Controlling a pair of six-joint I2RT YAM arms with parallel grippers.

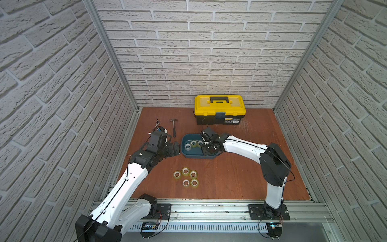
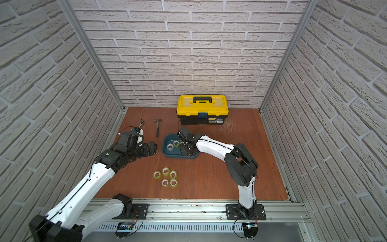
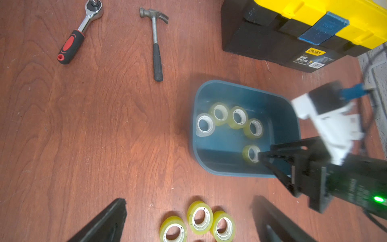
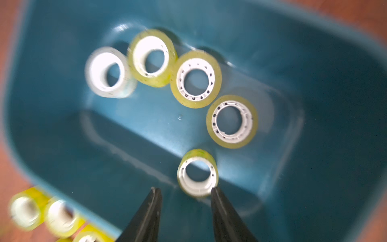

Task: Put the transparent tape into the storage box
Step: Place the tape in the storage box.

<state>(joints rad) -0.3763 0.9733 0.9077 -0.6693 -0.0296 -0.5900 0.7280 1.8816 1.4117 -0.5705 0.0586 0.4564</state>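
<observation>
My right tool (image 4: 185, 189) hangs over the storage box (image 1: 188, 154), its two tips set apart with nothing between them. One roll of transparent tape (image 4: 196, 172) sits just past those tips, against one of them and unclamped. It looks tipped, with its hole turned partly toward me, though blur keeps me from being sure.

Four more rolls lie flat on the box floor in a curved row, holes pointing up. The greyer roll (image 4: 109, 72) is at one end and three yellow ones follow it, each touching or just beside the next. The box stands open side up, and in both top views its long axis runs across the tabletop (image 1: 240, 178), slightly slanted.

A cluster of five rolls (image 1: 185, 171) lies flat on the tabletop in front of the box, holes up.

My left tool (image 3: 188, 200) is spread wide and empty, beside the box on my left side.
</observation>
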